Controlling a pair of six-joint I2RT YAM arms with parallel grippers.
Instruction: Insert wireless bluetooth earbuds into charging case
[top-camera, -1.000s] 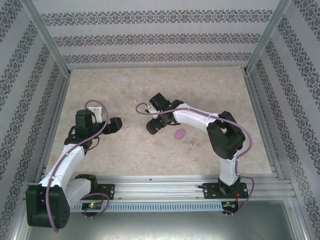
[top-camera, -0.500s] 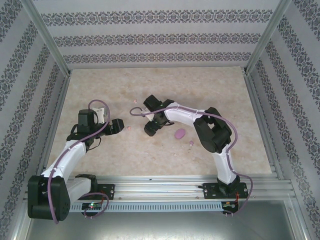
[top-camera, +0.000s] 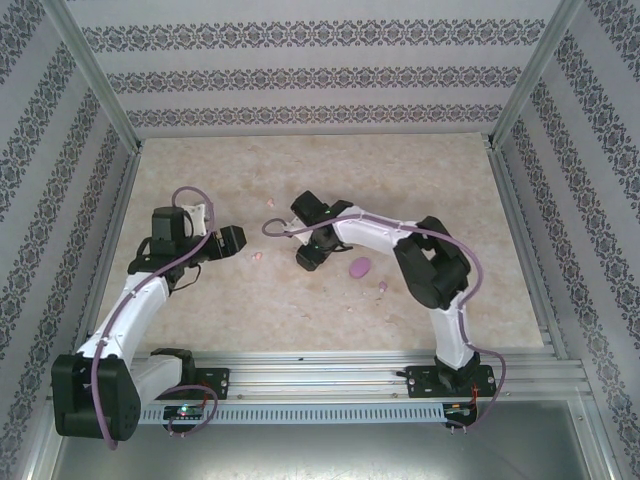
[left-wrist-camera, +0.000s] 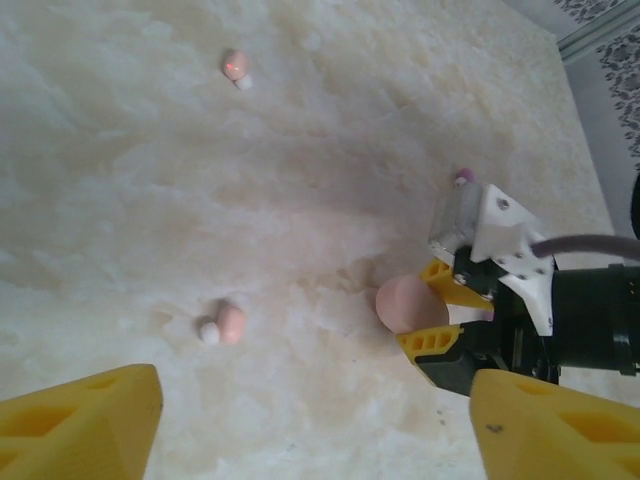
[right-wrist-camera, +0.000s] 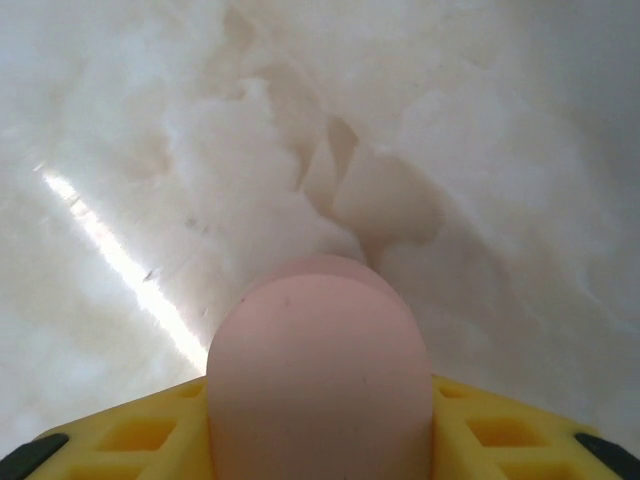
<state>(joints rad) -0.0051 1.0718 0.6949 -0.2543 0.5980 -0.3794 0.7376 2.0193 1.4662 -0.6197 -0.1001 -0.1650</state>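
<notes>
Compared with half a second ago, the left gripper (top-camera: 228, 243) is shifted slightly toward the far wall and the right gripper (top-camera: 309, 258) slightly rightward. The pink case (left-wrist-camera: 410, 304) is clamped between the right jaws; from above it is hidden beneath them. The left jaws are held wide apart. One pink earbud (top-camera: 258, 257) is left on the table (top-camera: 300, 320) between the grippers, a second pink earbud (top-camera: 268, 203) farther back. A purple earbud (top-camera: 382, 287) is seen near the purple case (top-camera: 360, 267).

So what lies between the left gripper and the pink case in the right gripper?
A pale pink earbud sits loose between left gripper and pink case, touching neither; top external and left wrist views show it.
</notes>
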